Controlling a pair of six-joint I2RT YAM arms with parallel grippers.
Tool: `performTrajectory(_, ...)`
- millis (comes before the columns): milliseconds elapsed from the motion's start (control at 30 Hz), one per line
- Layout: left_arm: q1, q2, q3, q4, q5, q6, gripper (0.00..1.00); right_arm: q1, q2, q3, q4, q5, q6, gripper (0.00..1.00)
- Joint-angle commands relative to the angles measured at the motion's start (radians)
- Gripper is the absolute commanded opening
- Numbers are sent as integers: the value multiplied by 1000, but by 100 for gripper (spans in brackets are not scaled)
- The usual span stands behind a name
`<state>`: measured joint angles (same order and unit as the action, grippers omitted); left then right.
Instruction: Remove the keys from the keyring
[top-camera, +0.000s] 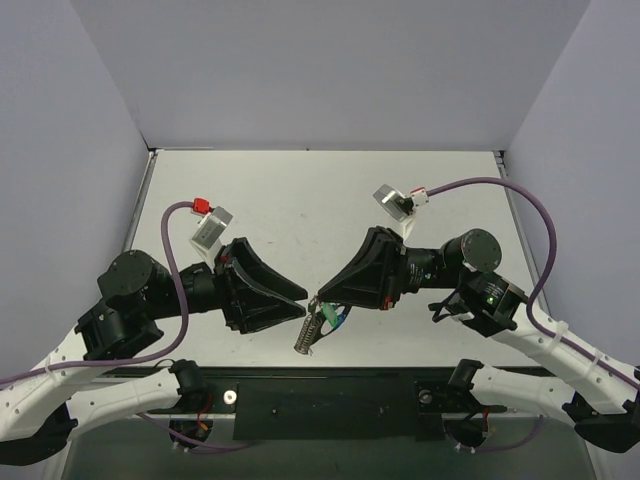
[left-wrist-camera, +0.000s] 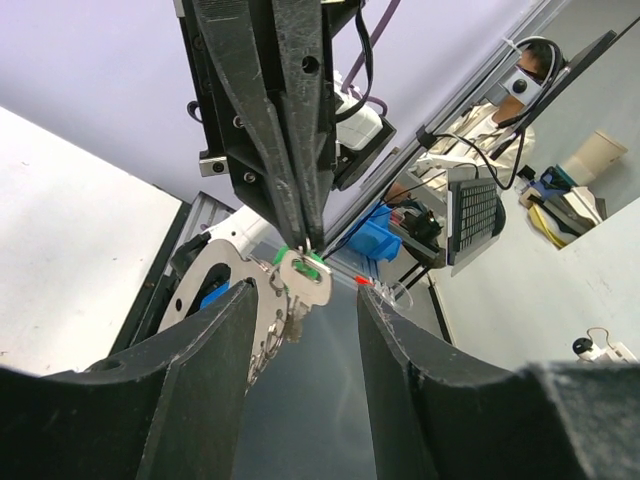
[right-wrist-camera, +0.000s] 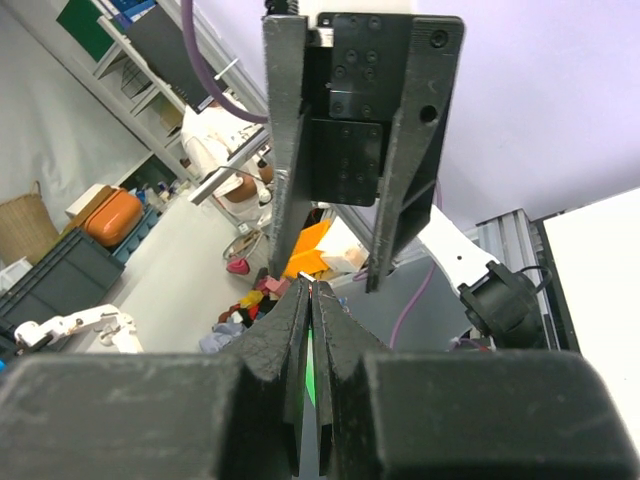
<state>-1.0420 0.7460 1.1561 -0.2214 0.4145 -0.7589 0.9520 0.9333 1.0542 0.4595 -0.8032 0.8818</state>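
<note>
My right gripper (top-camera: 318, 299) is shut on the keyring (top-camera: 316, 322) at its green tag (right-wrist-camera: 313, 372) and holds it in the air near the table's front edge. In the left wrist view a silver key (left-wrist-camera: 307, 279) hangs just under the right fingertips, with the green tag (left-wrist-camera: 286, 255) behind it, the oval loop (left-wrist-camera: 232, 262) and blue tag (left-wrist-camera: 212, 296) to its left, and the chain (left-wrist-camera: 268, 343) dangling. My left gripper (left-wrist-camera: 306, 293) is open, its fingers on either side of the key without touching it. In the top view it (top-camera: 304, 302) faces the right gripper tip to tip.
The white table (top-camera: 320, 200) stretches behind both arms. A black bar (top-camera: 330, 400) runs along the near edge below the hanging chain (top-camera: 303, 345). Purple cables (top-camera: 520, 200) loop above both wrists.
</note>
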Motion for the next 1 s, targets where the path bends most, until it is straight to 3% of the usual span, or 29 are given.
performTrajectory(0,-6,1,51,30,-26,27,54,-21,-42,-20,56,35,-23,0)
performTrajectory(333,-6,46,37,37,-5,26,54,-32,-77,-34,28,82,-24,0)
performTrajectory(600,-6,75,36,71,10,20,47,-32,-82,-31,1,98,-33,0)
performTrajectory(967,-6,116,50,57,1,36,26,-30,-82,-48,8,116,-35,0)
